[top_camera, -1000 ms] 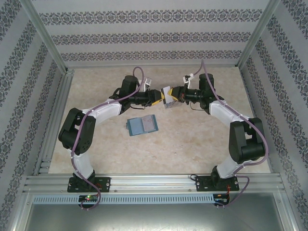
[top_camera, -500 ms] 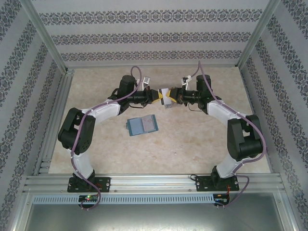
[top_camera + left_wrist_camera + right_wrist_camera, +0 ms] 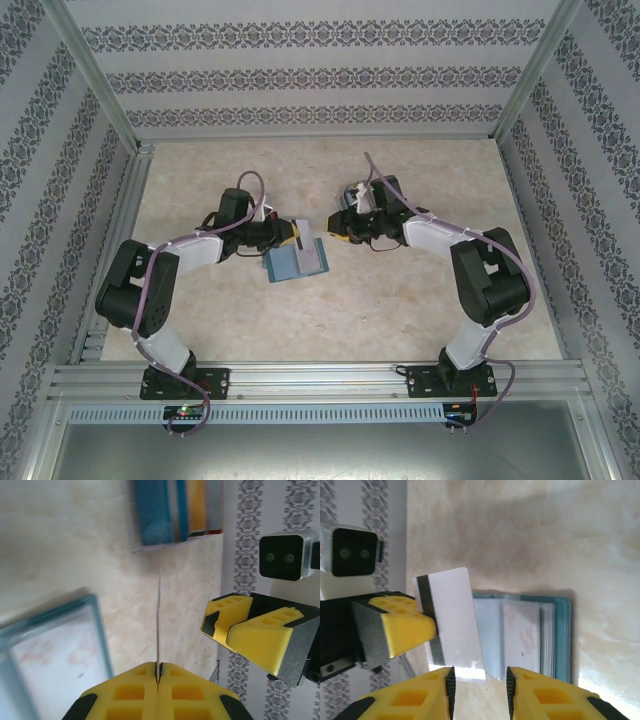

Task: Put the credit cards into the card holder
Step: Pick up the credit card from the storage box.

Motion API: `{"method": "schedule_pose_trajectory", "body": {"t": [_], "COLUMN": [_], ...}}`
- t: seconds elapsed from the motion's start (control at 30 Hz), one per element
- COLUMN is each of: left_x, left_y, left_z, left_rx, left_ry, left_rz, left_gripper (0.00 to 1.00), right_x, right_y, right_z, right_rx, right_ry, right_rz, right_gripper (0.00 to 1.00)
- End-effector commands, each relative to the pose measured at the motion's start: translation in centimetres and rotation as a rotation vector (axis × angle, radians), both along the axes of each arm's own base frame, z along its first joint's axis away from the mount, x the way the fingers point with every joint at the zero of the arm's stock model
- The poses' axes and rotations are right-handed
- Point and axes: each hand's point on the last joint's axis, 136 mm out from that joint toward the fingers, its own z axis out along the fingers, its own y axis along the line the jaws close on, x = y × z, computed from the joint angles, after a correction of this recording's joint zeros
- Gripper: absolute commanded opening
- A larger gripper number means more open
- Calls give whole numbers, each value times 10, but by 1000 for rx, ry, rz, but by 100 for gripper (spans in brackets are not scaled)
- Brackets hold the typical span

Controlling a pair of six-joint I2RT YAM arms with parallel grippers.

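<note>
Marbled tabletop [image 3: 400, 310], left pincer [image 3: 158, 677] pinching credit card [image 3: 452, 620] beside open card holder [image 3: 525, 630], right pincer [image 3: 479, 677] spread

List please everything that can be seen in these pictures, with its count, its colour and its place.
wallet: 1, teal-blue, lying open on the table between the two grippers.
single card: 1, white with a black stripe, held off the table close to the wallet.
fanned cards: number unclear, blue, orange and grey, apparently lying on the table, cut by the top edge of the left wrist view.
table: 1, beige marbled.
walls: white with grey patterned bands, on three sides.
metal frame: 1, silver, around the table.
left gripper: 1, yellow fingers, shut on the single card.
right gripper: 1, yellow fingers, open, holding nothing.
</note>
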Motion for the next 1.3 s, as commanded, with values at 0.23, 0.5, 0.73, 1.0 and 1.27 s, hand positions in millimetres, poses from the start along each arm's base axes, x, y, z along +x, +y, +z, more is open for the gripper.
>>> {"method": "schedule_pose_trajectory", "body": {"t": [0.23,0.5,0.73,1.0,1.27], "left_x": [-40,-37,-34,-26,-23], "left_y": [38,32,33,29,27], "left_z": [-22,-36,-43,-48,-42], "left_rx": [102,24,44,25,9], "left_ry": [40,74,83,91,85], "left_rz": [-16,-22,-32,-35,-38], "left_gripper": [0,0,0,0,0], "right_x": [-18,-17,-20,-20,-22], "right_y": [24,23,18,19,19], "right_z": [-53,-66,-74,-77,-79], "right_rx": [-138,-164,-193,-194,-199], "right_ry": [22,40,52,60,66], "right_rz": [48,36,34,40,43], "right_gripper": [34,33,33,33,33]}}
